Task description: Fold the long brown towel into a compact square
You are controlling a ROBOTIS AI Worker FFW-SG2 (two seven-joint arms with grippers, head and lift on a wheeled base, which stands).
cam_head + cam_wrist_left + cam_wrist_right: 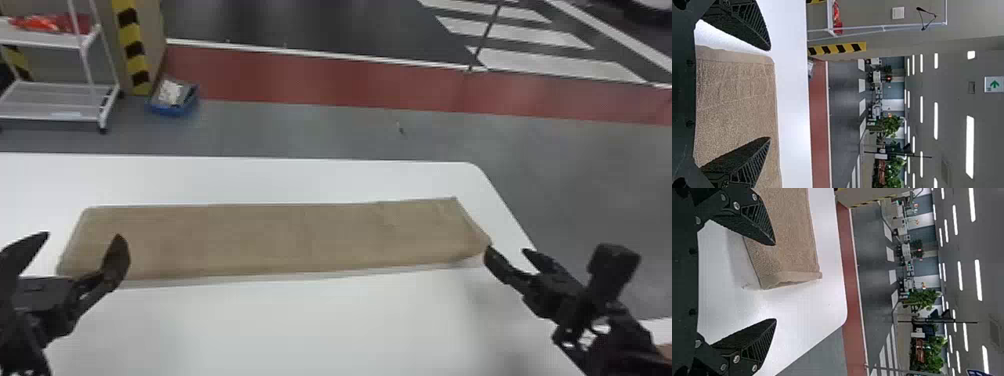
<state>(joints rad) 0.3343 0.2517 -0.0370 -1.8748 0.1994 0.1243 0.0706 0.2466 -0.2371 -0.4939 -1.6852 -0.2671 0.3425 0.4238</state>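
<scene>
Across the white table [320,330] in the head view, one long brown towel [275,240], spread flat as a single strip. At its left end, the left gripper [84,234], two fingers wide apart and empty — one in front of the cloth, hiding some of it. By its right end, the right gripper [506,249], both fingers parted around nothing; too hard to tell whether touching the near corner. Both arms cut off by the frame. Behind, one white cart [50,95] with two shelves in sight, partly cut off, and one blue bin [172,109], contents unclear. From the left wrist view, two spread fingers again, one across the towel and hiding part, one over bare table; cloth running out of frame. From the right wrist view, one towel end with a raised edge, two open fingers — one overlapping the cloth — and one rounded table corner.
</scene>
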